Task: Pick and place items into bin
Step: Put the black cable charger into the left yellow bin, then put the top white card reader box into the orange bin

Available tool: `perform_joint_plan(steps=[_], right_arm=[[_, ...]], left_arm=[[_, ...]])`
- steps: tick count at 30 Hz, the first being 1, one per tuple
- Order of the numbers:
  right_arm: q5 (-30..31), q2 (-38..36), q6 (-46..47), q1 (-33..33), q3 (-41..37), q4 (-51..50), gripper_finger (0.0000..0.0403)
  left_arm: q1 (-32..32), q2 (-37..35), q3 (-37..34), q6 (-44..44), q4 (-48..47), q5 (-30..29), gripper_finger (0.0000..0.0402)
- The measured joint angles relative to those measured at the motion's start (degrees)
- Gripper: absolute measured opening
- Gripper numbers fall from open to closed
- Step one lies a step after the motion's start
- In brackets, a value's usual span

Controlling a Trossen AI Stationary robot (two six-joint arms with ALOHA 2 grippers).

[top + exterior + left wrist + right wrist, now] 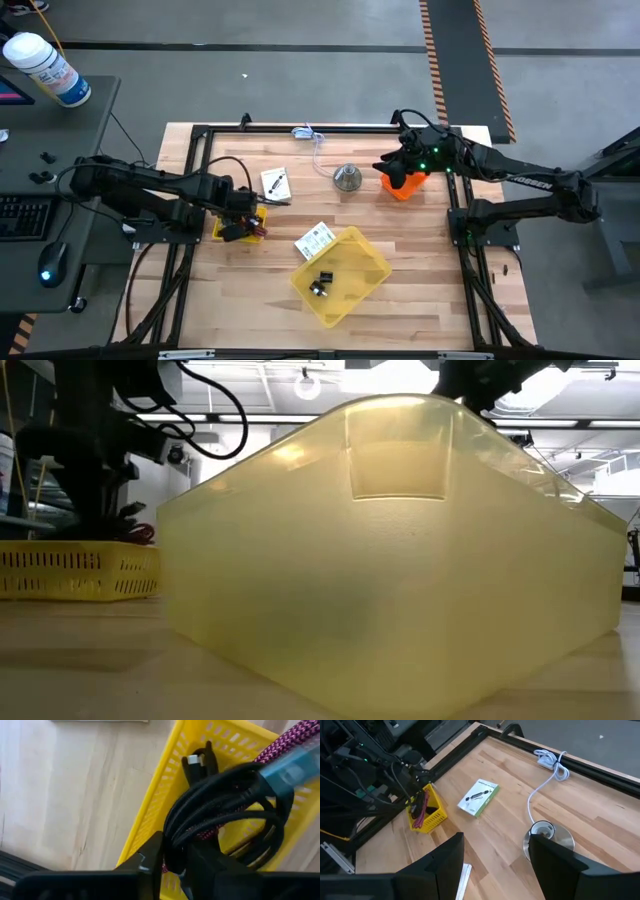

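**Left Gripper at the Small Basket; Right Gripper Idle at the Far Right**

1. Left gripper (240,212): positioned over the small yellow basket (252,226) at the left side of the table (420,290). In the left wrist view, its fingers (150,865) sit close together around the loops of the coiled black cable (225,815). Whether they clamp the cable firmly cannot be told. The cable lies partly inside the basket, alongside a purple braided cord (285,742).

2. Right gripper (405,165): positioned at the far right of the table, above an orange object (402,186). In the right wrist view, its fingers (445,860) stand wide apart and hold nothing.

3. Yellow bin (342,275): placed near the table centre, turned diagonally. 2 black clips lie inside it. The white printed label card (315,241) rests at its upper-left rim.

4. White card with black mark (275,184): lies flat on the table, just beyond the basket.

5. Silver cone-shaped metal piece (347,177): stands between that card and the right gripper. A white cable (312,136) lies near the far edge.
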Motion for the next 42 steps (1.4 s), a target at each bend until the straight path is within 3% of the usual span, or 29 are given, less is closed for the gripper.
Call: perform_joint_plan(steps=[13,23,30,35,42], right_arm=[[1.31,0.0,0.34,1.39,0.0,-0.01,0.021],[1.74,0.0,0.34,1.28,0.0,-0.08,0.021],[1.95,0.0,0.31,1.45,0.02,-0.28,0.021],[1.97,0.0,-0.01,1.83,0.02,-0.31,0.021],[1.35,0.0,-1.26,1.81,0.02,-0.46,0.021]], left_arm=[[-0.05,0.02,1.36,-3.32,-2.82,2.3,0.0152],[-0.04,0.02,16.57,-3.15,-4.35,-3.41,0.0159],[-0.04,0.02,24.3,-2.97,4.71,-2.78,0.0155],[-0.06,1.03,24.57,-1.53,15.23,-1.01,0.0156],[-0.04,7.26,24.52,-3.81,20.23,2.3,0.0156]])
